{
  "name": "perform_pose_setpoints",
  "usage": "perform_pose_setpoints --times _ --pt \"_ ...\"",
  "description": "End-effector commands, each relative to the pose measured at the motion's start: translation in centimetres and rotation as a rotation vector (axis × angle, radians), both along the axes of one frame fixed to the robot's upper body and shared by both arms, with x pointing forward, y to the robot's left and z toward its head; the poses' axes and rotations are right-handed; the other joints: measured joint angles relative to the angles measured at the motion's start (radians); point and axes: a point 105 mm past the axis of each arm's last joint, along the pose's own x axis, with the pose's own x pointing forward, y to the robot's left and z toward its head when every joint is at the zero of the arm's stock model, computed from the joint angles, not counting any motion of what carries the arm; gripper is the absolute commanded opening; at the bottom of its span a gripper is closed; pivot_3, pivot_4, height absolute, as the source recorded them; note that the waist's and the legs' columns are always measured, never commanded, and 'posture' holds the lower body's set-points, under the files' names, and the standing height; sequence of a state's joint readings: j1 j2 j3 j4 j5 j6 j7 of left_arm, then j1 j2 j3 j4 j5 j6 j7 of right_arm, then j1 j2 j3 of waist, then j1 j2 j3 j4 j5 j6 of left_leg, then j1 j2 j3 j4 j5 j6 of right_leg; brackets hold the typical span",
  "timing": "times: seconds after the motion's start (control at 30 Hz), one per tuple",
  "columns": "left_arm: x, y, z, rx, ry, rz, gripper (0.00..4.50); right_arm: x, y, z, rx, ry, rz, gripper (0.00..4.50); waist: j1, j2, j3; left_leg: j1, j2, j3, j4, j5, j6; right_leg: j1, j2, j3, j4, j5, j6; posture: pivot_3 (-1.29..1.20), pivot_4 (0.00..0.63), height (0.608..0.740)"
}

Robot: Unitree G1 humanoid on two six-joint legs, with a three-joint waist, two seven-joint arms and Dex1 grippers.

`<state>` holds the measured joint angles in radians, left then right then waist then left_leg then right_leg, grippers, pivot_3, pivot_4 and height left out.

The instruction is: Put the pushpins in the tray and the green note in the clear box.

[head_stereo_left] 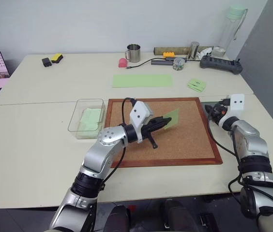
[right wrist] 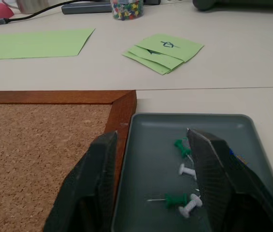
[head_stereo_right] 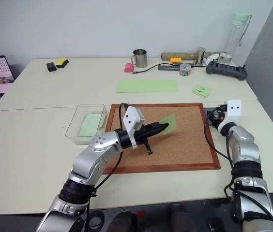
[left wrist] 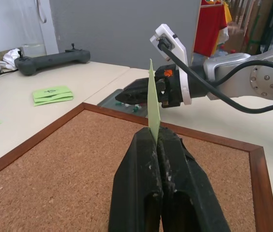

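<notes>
My left end effector (head_stereo_left: 164, 122) is clamped shut on one edge of the note (head_stereo_left: 172, 118), which stands on edge above the corkboard (head_stereo_left: 185, 140). My right end effector (right wrist: 151, 183) is parted and empty over the tray (right wrist: 146, 145); pins (right wrist: 187, 171) lie between and beside its fingers. The box (head_stereo_left: 78, 113) sits to the left of my left end effector, off the corkboard. Step in hand: carry the note over the box wall, lower it flat inside, then release. Keep the grip firm; paper slips easily.

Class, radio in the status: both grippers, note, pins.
Left gripper shut on green note, above the corkboard. Right gripper open over tray; pushpins inside. Nothing blocking clear box.
</notes>
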<state>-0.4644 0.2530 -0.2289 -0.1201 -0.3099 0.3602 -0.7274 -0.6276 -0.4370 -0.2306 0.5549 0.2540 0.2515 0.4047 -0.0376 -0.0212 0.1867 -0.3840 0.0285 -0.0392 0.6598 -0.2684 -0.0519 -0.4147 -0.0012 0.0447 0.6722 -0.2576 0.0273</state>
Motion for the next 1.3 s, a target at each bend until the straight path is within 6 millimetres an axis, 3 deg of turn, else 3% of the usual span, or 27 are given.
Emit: perform_pose_setpoints --times 0.03,0.17,0.27,0.4,0.53,0.7,0.87,1.2,1.23,1.3 --pt "-0.3 0.1 1.6 -0.029 -0.058 -0.002 0.00 0.1 -1.5 2.6 -0.024 -0.094 -0.050 3.30 0.000 0.000 0.000 0.000 0.000 0.000 0.000 0.000 0.000 0.000 0.000 0.000 0.000 0.000 0.000 0.00 0.150 0.740" --pt "0.3 0.7 2.2 -0.066 -0.038 0.031 0.00 -0.3 0.2 3.7 -0.019 -0.129 0.045 4.12 -0.001 0.000 0.000 0.000 0.000 0.000 0.000 0.000 0.000 0.000 0.000 0.000 0.000 0.000 0.000 0.00 0.150 0.740" --pt "1.2 2.1 3.1 -0.099 -0.030 0.091 0.00 -1.8 3.3 4.1 -0.065 -0.139 0.240 4.12 -0.003 0.000 0.000 0.000 0.001 0.000 0.000 0.000 0.000 0.000 0.000 0.000 0.000 0.000 0.000 0.00 0.150 0.740" --pt "2.7 5.5 4.5 -0.105 -0.083 0.262 0.00 -4.6 7.0 5.1 -0.113 -0.183 0.451 4.12 -0.004 0.000 0.000 0.000 0.001 -0.001 0.000 0.000 0.000 0.000 0.000 -0.001 0.000 -0.001 0.001 0.00 0.150 0.740" --pt "3.5 9.9 6.0 -0.163 -0.136 0.522 0.00 -7.6 10.9 7.7 -0.044 -0.243 0.636 4.12 -0.003 0.000 0.001 0.000 0.000 -0.001 0.001 0.000 0.000 0.000 0.000 -0.001 0.001 -0.002 0.003 0.00 0.150 0.740" --pt "2.8 15.7 5.8 -0.151 -0.164 0.866 0.00 -10.8 14.7 9.9 0.023 -0.239 0.814 4.12 -0.002 0.000 0.001 0.000 0.001 -0.003 0.000 0.000 0.000 0.000 0.000 -0.001 0.001 -0.002 0.004 0.00 0.150 0.740" --pt "2.6 19.2 3.6 -0.080 -0.133 1.066 0.00 -12.7 16.8 11.0 0.065 -0.218 0.922 4.12 0.008 0.000 0.001 0.000 0.000 -0.003 0.001 0.000 0.000 0.000 0.000 -0.002 0.001 -0.002 0.003 0.00 0.150 0.740" --pt "3.2 20.9 1.3 -0.091 -0.035 1.142 0.00 -13.0 17.9 12.6 0.080 -0.227 0.962 4.12 0.008 -0.001 0.001 0.000 0.000 -0.004 0.001 0.000 0.000 0.001 -0.001 -0.004 0.000 -0.001 0.004 0.00 0.150 0.740" --pt "3.2 20.9 1.3 -0.095 -0.036 1.142 0.40 -12.9 17.9 12.7 0.079 -0.227 0.962 4.14 0.007 -0.001 0.001 0.000 0.000 -0.004 0.001 0.000 0.000 0.001 -0.001 -0.004 0.000 -0.001 0.004 0.00 0.150 0.740" --pt "3.1 20.9 1.3 -0.094 -0.039 1.145 0.59 -12.9 17.9 12.7 0.075 -0.226 0.960 4.14 0.008 -0.001 0.001 0.000 0.000 -0.004 0.001 0.000 0.000 0.001 -0.001 -0.004 0.000 -0.001 0.004 0.00 0.150 0.740"
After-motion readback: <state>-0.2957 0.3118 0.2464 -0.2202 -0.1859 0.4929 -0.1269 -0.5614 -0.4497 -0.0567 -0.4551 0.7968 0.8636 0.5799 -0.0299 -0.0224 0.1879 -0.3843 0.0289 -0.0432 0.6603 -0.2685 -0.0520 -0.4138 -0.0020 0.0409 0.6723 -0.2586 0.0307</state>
